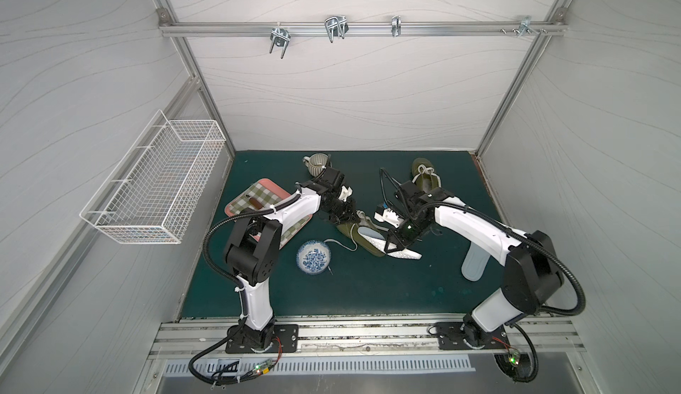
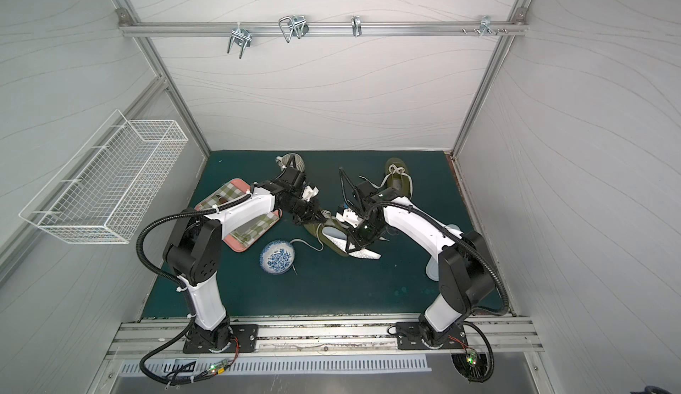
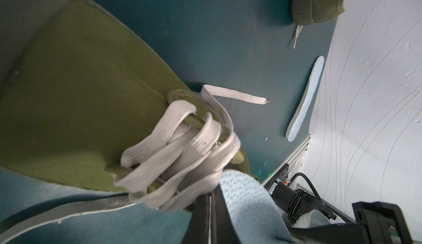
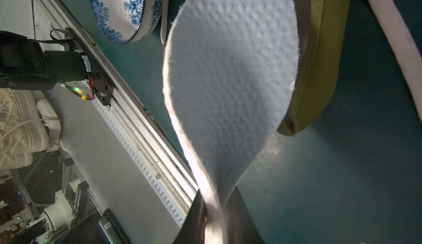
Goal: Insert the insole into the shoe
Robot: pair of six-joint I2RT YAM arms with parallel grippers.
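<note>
An olive shoe (image 1: 348,230) (image 2: 313,230) lies mid-mat on the green mat. My left gripper (image 1: 344,221) (image 3: 210,195) is shut at its tongue and bunched grey laces (image 3: 182,144). The pale blue dimpled insole (image 1: 405,254) (image 4: 230,71) is bent, its front end inside the shoe opening and its rear end sticking out past the heel rim. My right gripper (image 1: 390,246) (image 4: 214,208) is shut on that rear end. In the left wrist view the insole (image 3: 246,204) curves right beside the shut fingers.
A second olive shoe (image 1: 425,178) stands at the back right, and a second insole (image 1: 475,263) lies under the right arm. A blue-patterned bowl (image 1: 314,257) sits just left of the shoe. A mug (image 1: 317,163) is at the back behind the bowl; a checked tray (image 1: 254,200) and a wall wire basket (image 1: 154,178) are further left.
</note>
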